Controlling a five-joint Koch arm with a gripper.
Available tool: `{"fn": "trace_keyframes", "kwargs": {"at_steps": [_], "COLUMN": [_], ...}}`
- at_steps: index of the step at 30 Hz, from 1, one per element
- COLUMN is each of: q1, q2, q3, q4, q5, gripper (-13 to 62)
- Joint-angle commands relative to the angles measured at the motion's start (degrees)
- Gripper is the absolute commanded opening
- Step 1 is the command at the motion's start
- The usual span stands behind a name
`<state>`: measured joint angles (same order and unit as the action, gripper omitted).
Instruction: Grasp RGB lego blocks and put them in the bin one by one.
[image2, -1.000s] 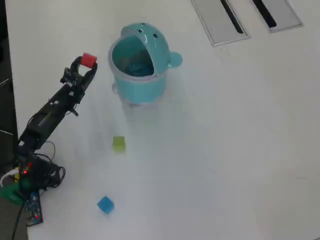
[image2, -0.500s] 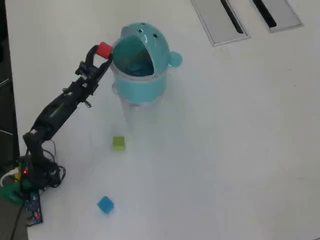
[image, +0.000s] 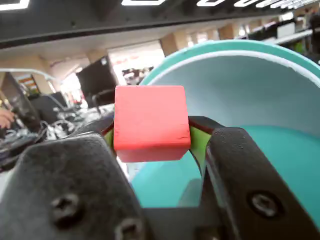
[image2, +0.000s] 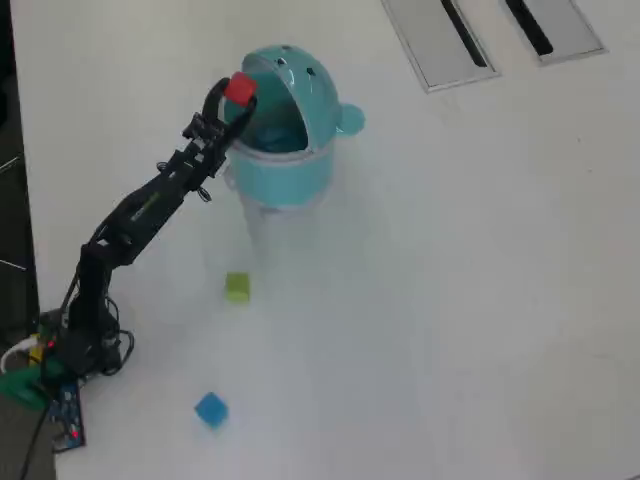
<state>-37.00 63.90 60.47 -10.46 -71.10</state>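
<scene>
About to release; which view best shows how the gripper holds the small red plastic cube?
The wrist view: the red cube sits near its middle, pinched between both jaws of the gripper before the teal bin. The overhead view shows only a small red cube at the bin's rim.

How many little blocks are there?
3. The red block is held in the tool over the bin rim. The yellow-green block and blue block lie on the table. More could hide inside the bin.
</scene>
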Motion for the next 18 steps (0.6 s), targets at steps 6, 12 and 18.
{"fn": "trace_keyframes", "kwargs": {"at_steps": [6,12,18], "q1": [2.3,4.6,3.9], "q2": [-0.8,-3.6,-3.2], "q3": [-8.2,-10.9,-10.3], "q4": [-1.1,-1.8,-1.1], "q5": [1.1,-1.3,-10.4], "gripper": [12.6,21.4,31.6]}}
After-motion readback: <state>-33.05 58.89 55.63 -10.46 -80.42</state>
